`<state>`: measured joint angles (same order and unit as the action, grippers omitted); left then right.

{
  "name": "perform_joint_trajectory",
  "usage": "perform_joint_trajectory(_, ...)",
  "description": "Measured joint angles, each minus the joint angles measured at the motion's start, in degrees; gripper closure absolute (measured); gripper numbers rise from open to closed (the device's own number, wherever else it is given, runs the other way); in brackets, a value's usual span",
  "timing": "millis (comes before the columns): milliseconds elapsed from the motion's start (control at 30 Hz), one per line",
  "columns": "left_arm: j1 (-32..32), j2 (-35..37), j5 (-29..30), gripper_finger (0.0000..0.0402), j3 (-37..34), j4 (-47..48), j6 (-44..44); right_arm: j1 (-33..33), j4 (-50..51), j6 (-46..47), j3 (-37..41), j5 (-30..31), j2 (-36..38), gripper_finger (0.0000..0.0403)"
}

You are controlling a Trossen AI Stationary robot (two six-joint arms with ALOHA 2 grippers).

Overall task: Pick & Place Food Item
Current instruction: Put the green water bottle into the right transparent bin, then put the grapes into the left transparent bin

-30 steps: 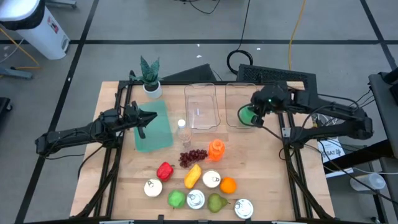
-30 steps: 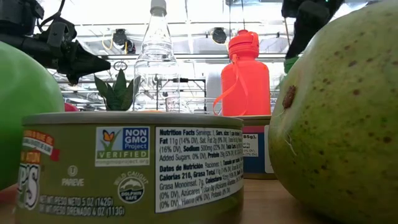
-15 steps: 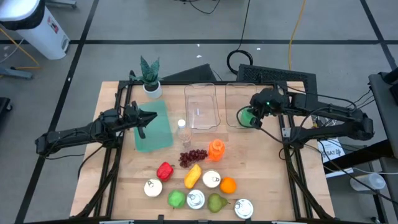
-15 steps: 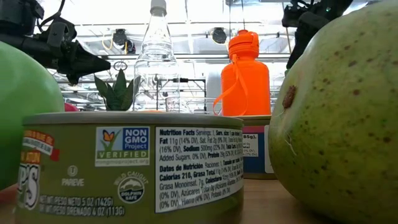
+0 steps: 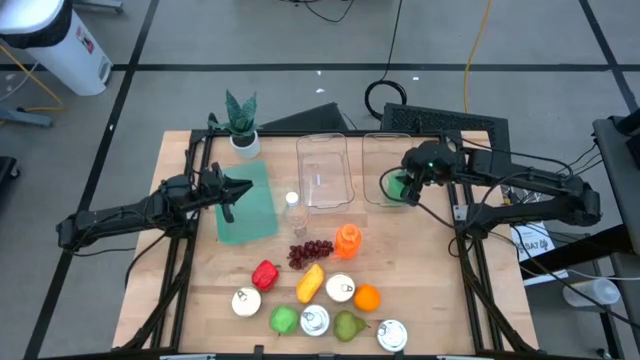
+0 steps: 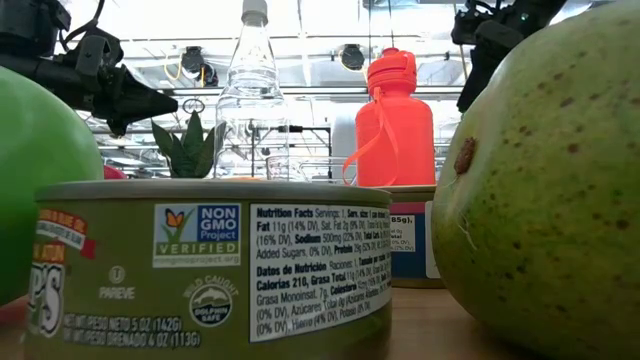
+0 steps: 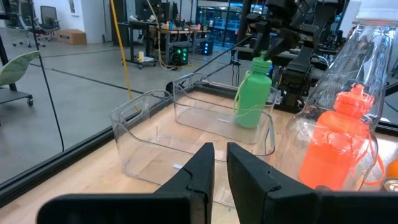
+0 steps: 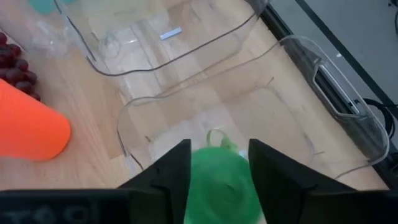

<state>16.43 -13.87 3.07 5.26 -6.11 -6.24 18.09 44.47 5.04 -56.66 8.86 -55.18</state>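
Note:
My right gripper (image 5: 406, 182) is over the right clear bin (image 5: 375, 140) at the table's far right. It is opening around a green bottle (image 5: 398, 187). The bottle also shows in the left wrist view (image 7: 254, 93) and between the fingers in the right wrist view (image 8: 219, 180). My left gripper (image 5: 238, 189) waits over the teal mat (image 5: 245, 210) at the left, shut and empty; its fingers also show in the left wrist view (image 7: 221, 168). My right gripper is opening its two fingers around the green bottle's top end, at the cap (image 7: 261, 61). The fingers come from above, pointing down. The bottle stands upright inside the right bin.
A second clear bin (image 5: 322, 138) stands to the left of the first. An orange bottle (image 5: 347, 240), a clear bottle (image 5: 293, 212), grapes (image 5: 311, 251), a red pepper (image 5: 265, 273), several cans and fruits fill the near middle. A potted plant (image 5: 241, 122) stands far left.
My right gripper has moved down a little with the green bottle. The bottle has swung from tilted to nearly upright under the gripper, inside the right bin.

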Motion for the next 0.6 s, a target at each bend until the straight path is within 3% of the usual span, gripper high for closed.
perform_joint_trajectory(300,0.0,0.0,-0.02,0.0352,0.0,0.0,0.0,0.0,-0.96,-2.99,0.02,4.76,2.43,0.0206)
perform_joint_trajectory(600,0.0,0.0,0.0,0.0352,0.0,0.0,0.0,-0.02,-6.31,-5.02,0.02,4.61,9.04,0.0175)
